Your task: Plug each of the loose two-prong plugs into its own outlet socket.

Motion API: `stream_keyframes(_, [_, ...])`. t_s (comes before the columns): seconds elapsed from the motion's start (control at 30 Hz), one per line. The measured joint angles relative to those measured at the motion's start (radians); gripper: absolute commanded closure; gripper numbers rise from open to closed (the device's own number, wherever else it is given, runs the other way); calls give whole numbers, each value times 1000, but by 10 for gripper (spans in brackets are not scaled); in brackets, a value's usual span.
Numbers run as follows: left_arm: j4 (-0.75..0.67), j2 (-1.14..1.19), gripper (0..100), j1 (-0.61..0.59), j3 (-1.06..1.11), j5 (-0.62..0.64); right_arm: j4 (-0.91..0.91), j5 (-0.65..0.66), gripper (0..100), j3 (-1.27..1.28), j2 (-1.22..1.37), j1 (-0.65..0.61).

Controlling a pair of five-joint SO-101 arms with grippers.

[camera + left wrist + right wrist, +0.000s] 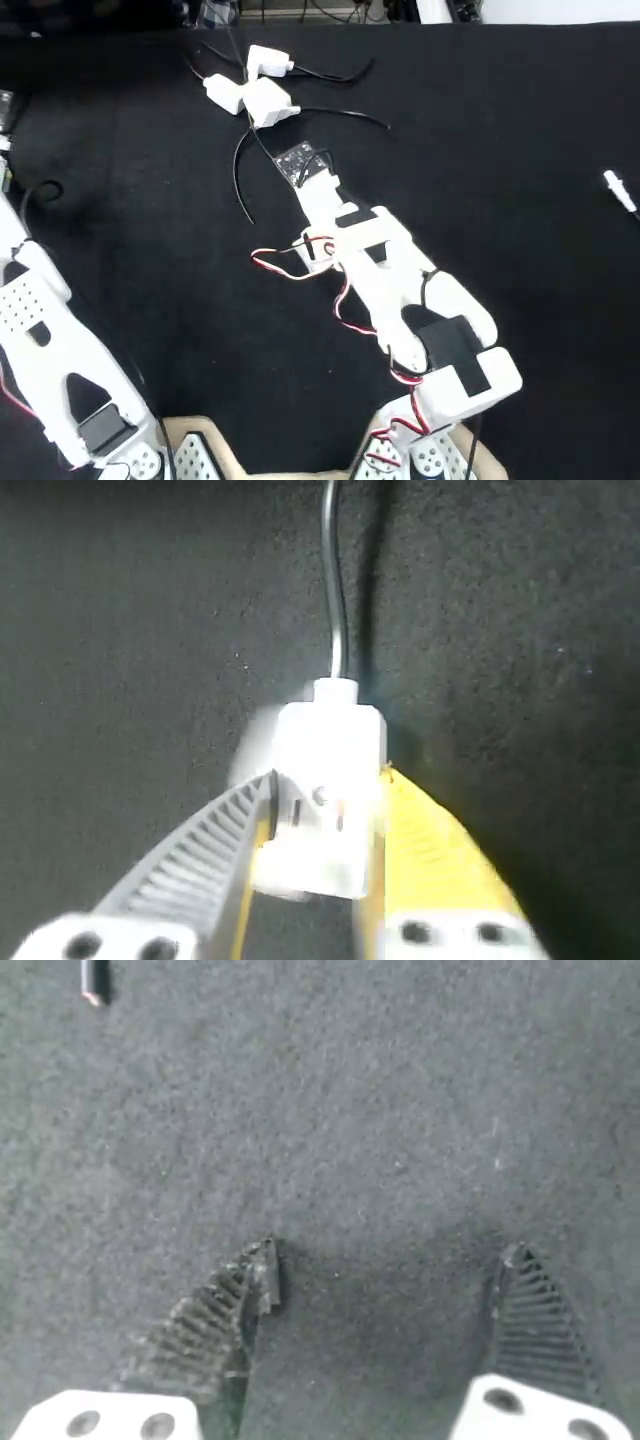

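My left gripper is shut on a white outlet socket; its black cable runs away over the black cloth. In the high view this arm's fingers are out of sight past the left edge. My right gripper stands open just above bare cloth, nothing between its fingers. In the high view it lies a little short of three white plug and socket blocks at the back centre. Another white plug lies at the far right.
Black cables curl from the white blocks across the cloth beside the right gripper. A cut cable end lies ahead of the right gripper. Red and white servo wires hang off the right arm. The right half of the table is open cloth.
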Motion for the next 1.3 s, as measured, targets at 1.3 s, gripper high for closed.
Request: stream_keyframes(1.3, [304,-198,685,-138,-186,49,0,0,662,0,0,0])
